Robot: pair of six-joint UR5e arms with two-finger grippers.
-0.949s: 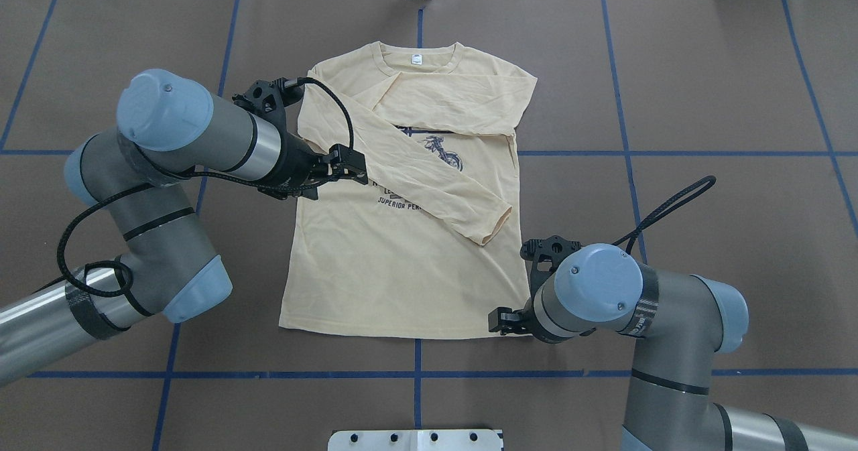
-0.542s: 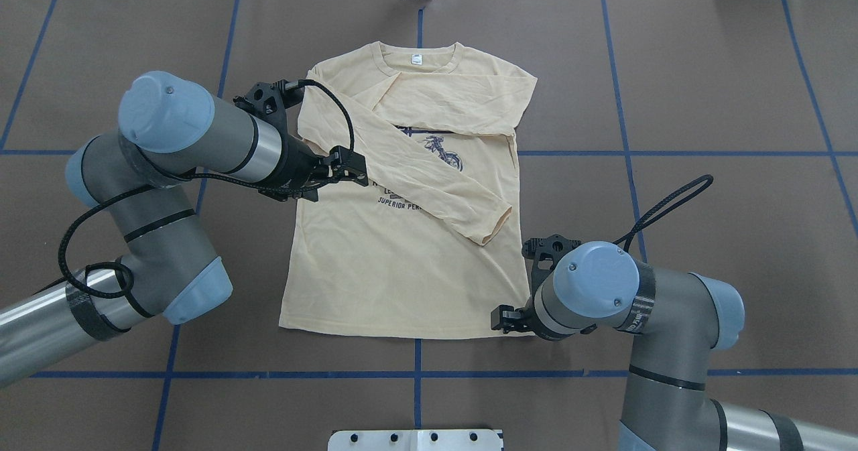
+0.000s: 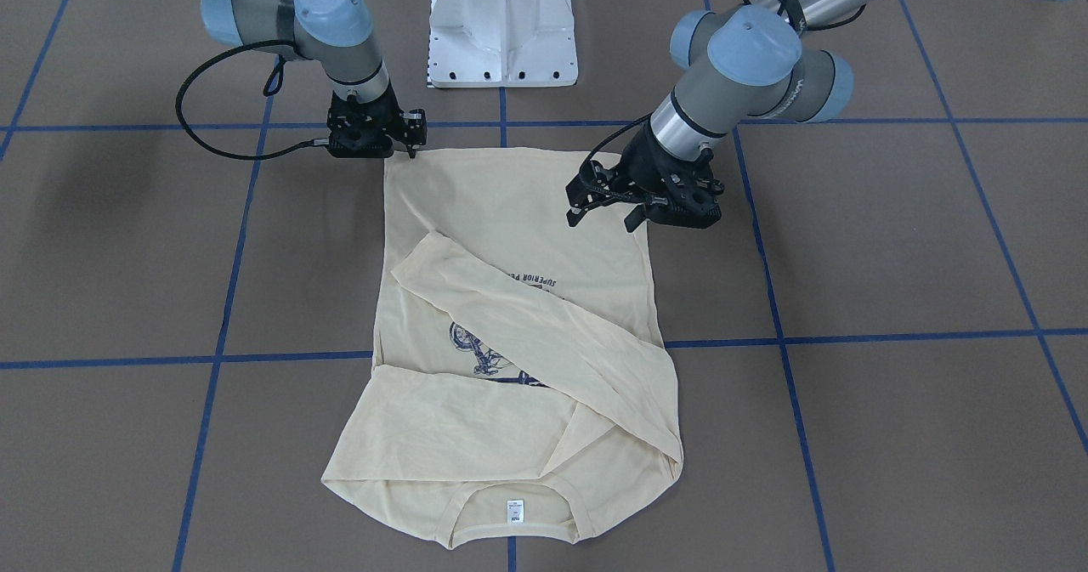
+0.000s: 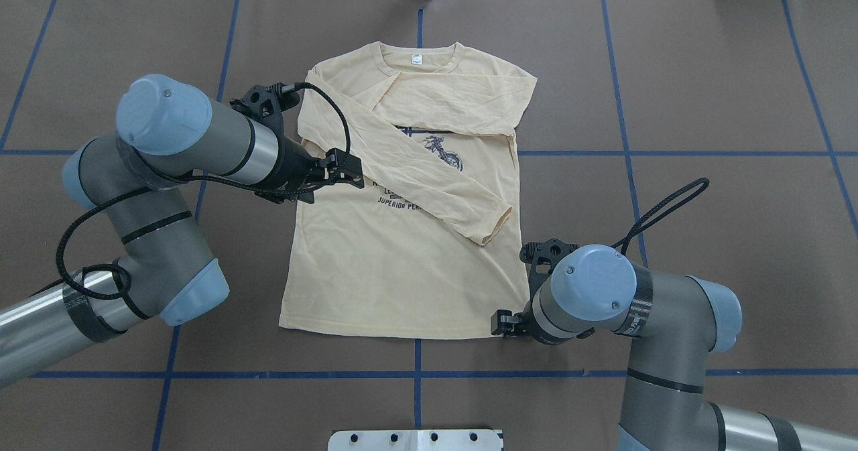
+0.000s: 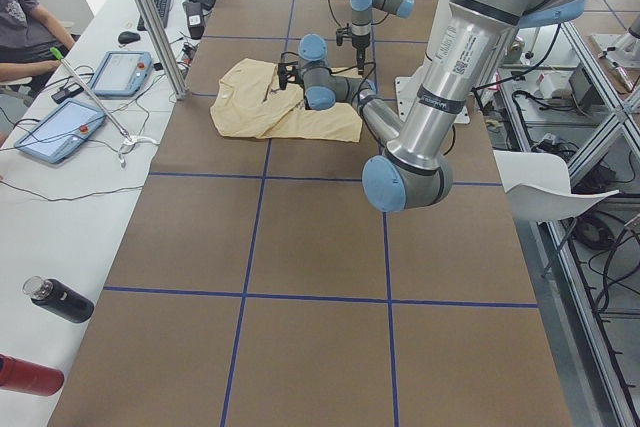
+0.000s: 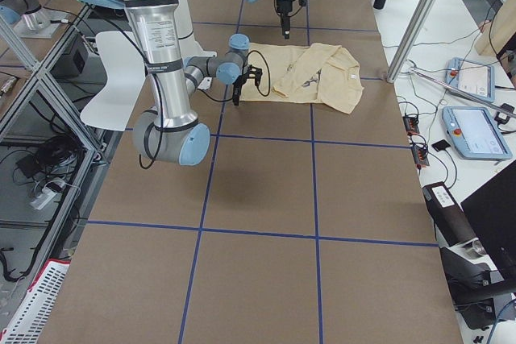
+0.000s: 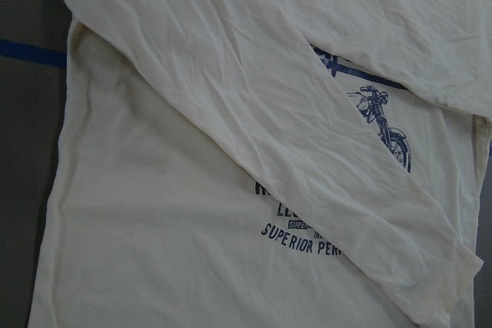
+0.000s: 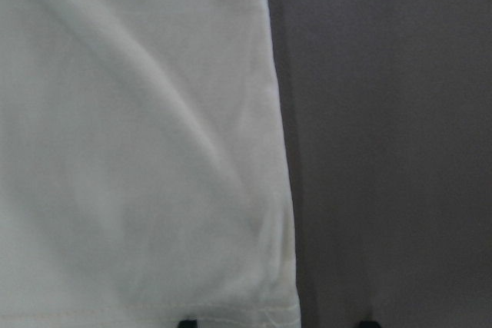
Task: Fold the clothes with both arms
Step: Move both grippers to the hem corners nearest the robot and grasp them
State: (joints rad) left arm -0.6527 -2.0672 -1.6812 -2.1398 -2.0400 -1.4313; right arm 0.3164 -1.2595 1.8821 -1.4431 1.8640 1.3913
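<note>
T-shirt (image 4: pixel 375 270) hem, overhead lower right: right end effector (image 4: pixel 506 324) spread astride corner; left end effector (image 3: pixel 603 218) spread, still hovering; right should close on its corner first.

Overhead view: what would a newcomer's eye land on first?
A cream long-sleeved T-shirt lies flat in the middle, both sleeves crossed over its motorcycle print. The left pincer hangs open over one side of it; the right pincer sits open at a hem corner.
</note>
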